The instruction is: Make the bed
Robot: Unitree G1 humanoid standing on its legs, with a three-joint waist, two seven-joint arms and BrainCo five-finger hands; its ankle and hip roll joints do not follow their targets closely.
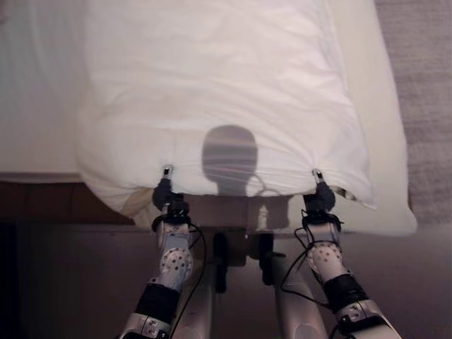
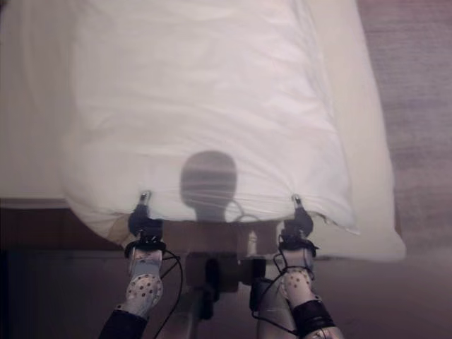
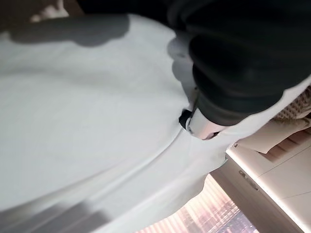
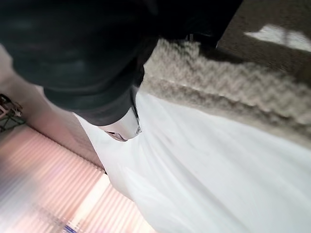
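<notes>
No writing is readable. Both hands, left (image 1: 167,192) and right (image 1: 319,195), pinch the near edge of a white duvet (image 1: 226,99) spread ahead of them over the bed (image 1: 385,141). Grey carpet (image 1: 424,92) lies right of it.

Soft light, blurry wrist views.

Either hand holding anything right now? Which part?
Both: the left hand and right hand each pinch the near edge of the white cloth duvet, one towards each near corner.
</notes>
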